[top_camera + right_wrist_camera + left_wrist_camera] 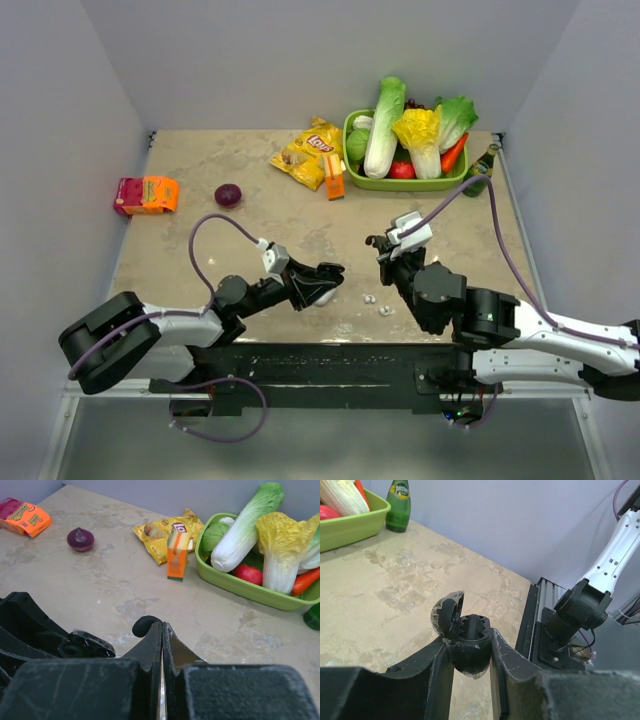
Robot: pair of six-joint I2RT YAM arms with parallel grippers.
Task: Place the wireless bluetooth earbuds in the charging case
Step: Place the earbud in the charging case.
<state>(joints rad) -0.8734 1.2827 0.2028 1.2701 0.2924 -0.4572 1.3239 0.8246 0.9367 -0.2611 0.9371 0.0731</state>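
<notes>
Left gripper (470, 644) half-closed around open glossy black pill-shaped charging case (470, 630), sockets seemingly empty. Right gripper (161, 630) fully closed, contents unclear. Two white-grey earbuds (370, 298) lie on tabletop (250, 240), four o'clock from case, uninserted.

Left hand (470, 641) grips the charging case (464, 630)

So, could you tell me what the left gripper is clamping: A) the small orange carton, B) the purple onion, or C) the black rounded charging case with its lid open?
C: the left gripper clamps the black rounded charging case, its lid hinged open.
</notes>
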